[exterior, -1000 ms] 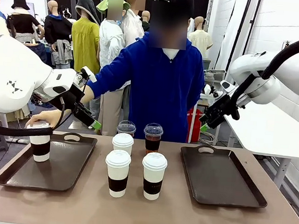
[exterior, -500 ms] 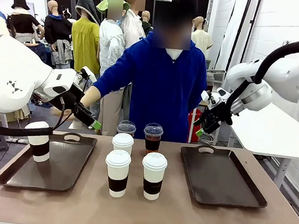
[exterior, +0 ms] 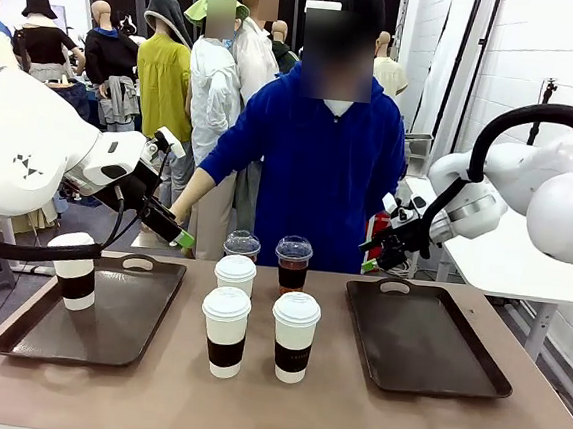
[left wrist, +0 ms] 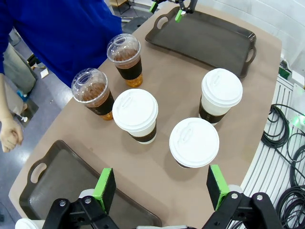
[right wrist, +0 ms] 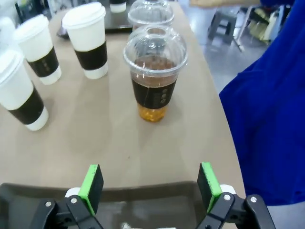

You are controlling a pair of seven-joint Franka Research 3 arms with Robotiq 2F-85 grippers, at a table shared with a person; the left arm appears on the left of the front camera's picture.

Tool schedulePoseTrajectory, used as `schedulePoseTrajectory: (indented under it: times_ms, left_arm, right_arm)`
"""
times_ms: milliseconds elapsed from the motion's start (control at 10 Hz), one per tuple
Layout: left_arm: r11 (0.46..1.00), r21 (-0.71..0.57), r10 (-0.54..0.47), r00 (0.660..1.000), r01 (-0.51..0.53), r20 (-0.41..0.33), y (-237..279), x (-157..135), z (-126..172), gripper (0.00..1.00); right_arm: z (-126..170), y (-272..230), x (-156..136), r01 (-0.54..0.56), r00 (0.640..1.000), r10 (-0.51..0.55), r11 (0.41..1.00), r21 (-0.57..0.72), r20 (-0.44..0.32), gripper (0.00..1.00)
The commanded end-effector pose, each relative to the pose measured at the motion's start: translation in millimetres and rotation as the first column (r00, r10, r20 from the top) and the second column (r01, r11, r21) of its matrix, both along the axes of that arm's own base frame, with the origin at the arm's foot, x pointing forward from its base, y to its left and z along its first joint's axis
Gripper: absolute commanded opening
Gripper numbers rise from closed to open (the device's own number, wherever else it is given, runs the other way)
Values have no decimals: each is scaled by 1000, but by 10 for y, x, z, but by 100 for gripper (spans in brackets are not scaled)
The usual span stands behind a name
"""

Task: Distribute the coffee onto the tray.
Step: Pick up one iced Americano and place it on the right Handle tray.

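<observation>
Six cups of coffee, two trays, one worktop (exterior: pixel 149 403).

Placed: one white lidded cup (exterior: pixel 78 270), upright on the left tray (exterior: pixel 104 344), toward its far left corner.

Outstanding: five cups, clustered mid-worktop between the trays. The front-left white cup (exterior: pixel 224 330) and front-right white cup (exterior: pixel 294 336) stand side by side, with the rear white cup (exterior: pixel 234 273) just behind. At the far edge, before the person, are the left dome cup (exterior: pixel 242 244) and right dome cup (exterior: pixel 293 262).

Right tray (exterior: pixel 423 372): bare.

Left jaws: released, spread wide, nothing between them, raised above the left tray's far edge.

Right jaws: likewise released and empty, low by the right tray's far left corner. The right wrist view has them lined up on the right dome cup.

Hazards, as judged: the dome cups are thin plastic, and a hard squeeze could buckle a wall or lift a lid. They stand close together – wide jaws closing on one may clip its neighbour. The person's hand (exterior: pixel 179 212) hangs beyond the worktop's far edge, so a sudden move there risks contact.
</observation>
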State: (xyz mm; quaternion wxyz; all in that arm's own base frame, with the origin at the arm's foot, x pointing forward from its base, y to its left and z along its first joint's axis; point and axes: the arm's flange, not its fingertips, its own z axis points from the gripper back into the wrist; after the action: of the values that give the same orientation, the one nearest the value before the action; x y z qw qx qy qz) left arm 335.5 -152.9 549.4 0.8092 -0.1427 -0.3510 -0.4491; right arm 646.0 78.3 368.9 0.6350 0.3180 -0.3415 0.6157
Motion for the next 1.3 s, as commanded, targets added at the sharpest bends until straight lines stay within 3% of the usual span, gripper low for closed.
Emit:
schedulePoseTrajectory:
  times_ms: [0,300,500,700,800,1200]
  left_arm:
    - [1000,0,-13,1000,13,7,12,7,-1,100]
    - [1000,0,-13,1000,13,7,12,7,-1,100]
    - [1000,0,-13,1000,13,7,12,7,-1,100]
    - [1000,0,-13,1000,13,7,12,7,-1,100]
    - [1000,0,-13,1000,13,7,12,7,-1,100]
    - [1000,0,-13,1000,13,7,12,7,-1,100]
  right_arm:
    - [-179,91,106,2,1000,0,993,114,-14,100]
    - [-449,194,188,9,999,1,976,216,-44,100]
    - [-574,212,233,6,999,5,976,215,-49,100]
    - [-503,178,179,-59,995,72,982,177,-66,100]
    - [-594,222,173,16,997,-1,981,192,-77,100]
    - [-588,210,168,1,997,14,982,191,-79,100]
